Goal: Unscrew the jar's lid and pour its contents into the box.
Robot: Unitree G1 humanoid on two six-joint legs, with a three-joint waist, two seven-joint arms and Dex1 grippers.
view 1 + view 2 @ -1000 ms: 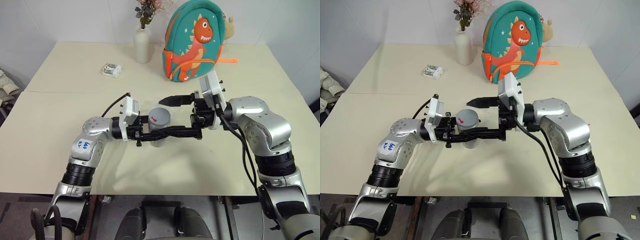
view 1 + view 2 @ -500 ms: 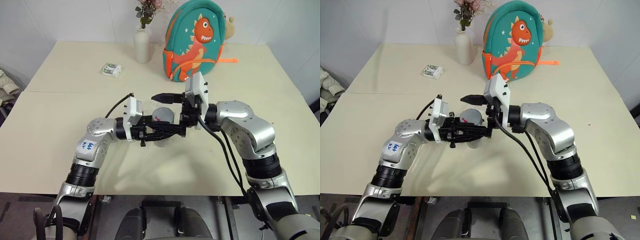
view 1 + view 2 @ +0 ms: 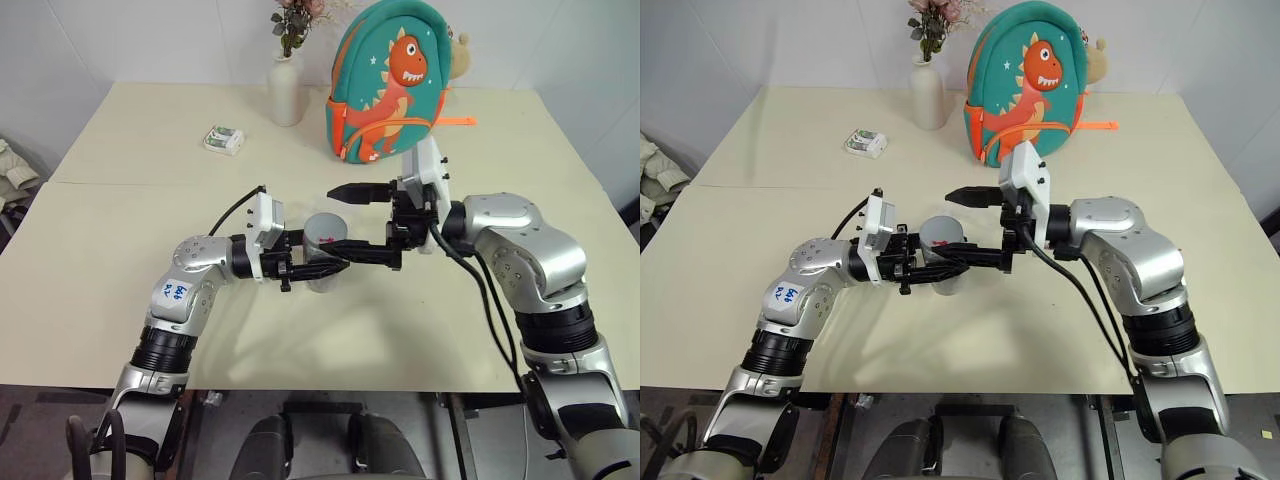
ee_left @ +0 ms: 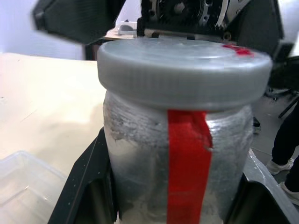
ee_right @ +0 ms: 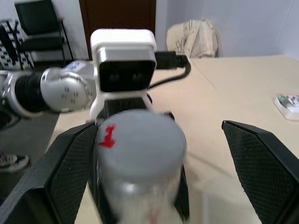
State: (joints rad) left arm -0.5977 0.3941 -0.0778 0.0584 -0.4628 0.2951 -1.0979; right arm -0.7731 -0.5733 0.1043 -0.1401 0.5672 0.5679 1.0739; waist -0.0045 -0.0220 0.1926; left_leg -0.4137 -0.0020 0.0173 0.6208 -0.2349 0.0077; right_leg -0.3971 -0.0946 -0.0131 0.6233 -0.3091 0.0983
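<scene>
My left gripper (image 3: 328, 266) is shut on the jar (image 4: 177, 158), a small clear jar with a red tape strip, and holds it upright above the table. The grey lid (image 3: 325, 227) with a red mark sits on the jar. My right gripper (image 3: 342, 228) is open and level. One finger (image 5: 63, 170) stands on each side of the lid without touching it. The cloudy wall and the lid hide the contents. A corner of the clear box (image 4: 25, 179) lies on the table below the jar.
At the back of the cream table (image 3: 120, 230) stand a white vase with flowers (image 3: 285, 90) and a teal dinosaur backpack (image 3: 388, 85). A small white-and-green packet (image 3: 223, 140) lies at the back left.
Half a second ago my right gripper had moved left, closer over the jar; it has since drawn back to the right, still open. The left gripper and jar have stayed put.
</scene>
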